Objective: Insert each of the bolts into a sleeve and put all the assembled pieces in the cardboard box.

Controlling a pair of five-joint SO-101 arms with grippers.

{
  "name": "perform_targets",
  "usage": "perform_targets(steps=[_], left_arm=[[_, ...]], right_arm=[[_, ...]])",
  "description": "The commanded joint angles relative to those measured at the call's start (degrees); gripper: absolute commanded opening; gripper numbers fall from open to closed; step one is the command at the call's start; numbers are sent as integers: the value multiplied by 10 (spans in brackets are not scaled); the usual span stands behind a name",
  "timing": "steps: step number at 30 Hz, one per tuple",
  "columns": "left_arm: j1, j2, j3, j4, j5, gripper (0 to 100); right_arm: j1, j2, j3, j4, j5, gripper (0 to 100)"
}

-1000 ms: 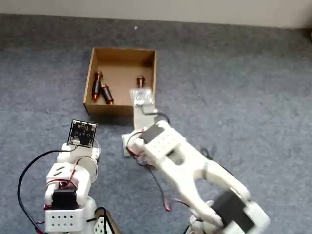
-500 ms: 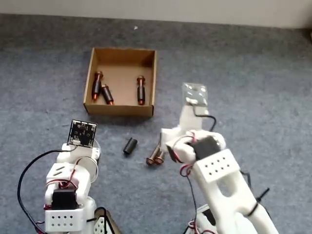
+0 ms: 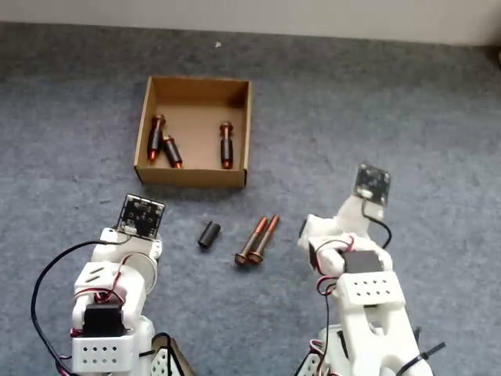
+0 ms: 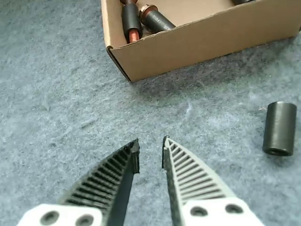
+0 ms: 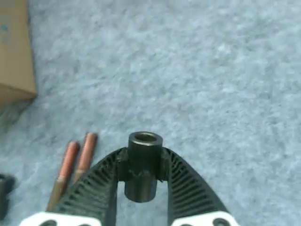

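1. Sleeve, short, black and hollow, is clamped between the fingers of the right gripper. The jaws are closed to its width and press on both its sides. Its long axis runs along the fingers, and the open bore pokes out past the tips.
2. Holding nothing, the left gripper has its jaws parted by a narrow gap over grey carpet, near a corner of the cardboard box.
3. Blue print on the box wall is too small to read.
4. In the high view a second sleeve lies on its side just below centre. Right of it two bolts lie side by side, heads lower left and shanks pointing upper right.
5. The box sits upper left of centre and holds three assembled pieces lying flat. Two are by its left wall. One is near its right wall, with its long axis vertical in the frame.
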Motion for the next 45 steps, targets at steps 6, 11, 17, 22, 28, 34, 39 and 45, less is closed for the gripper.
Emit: perform_targets(steps=[6, 11, 17, 22, 28, 34, 39, 45], left_arm=[[65, -2, -70, -3, -34, 102], [126, 7, -153, 66, -34, 102], [217, 157, -255, 86, -32, 102], [286, 345, -349, 86, -31, 102], [328, 546, -463, 76, 21, 133], [328, 727, -541, 9, 91, 240], [344, 860, -605, -30, 94, 238], [371, 996, -694, -33, 96, 238]], right_arm=[[54, -15, 8, -44, -59, 5], [55, -15, 13, -65, -59, 5], [80, -15, 15, -102, -59, 5], [116, -15, 15, -102, -59, 5], [156, -15, 9, -102, -59, 5], [174, -15, 8, -102, -59, 5], [174, -15, 8, -102, -59, 5], [174, -15, 9, -102, -59, 5]])
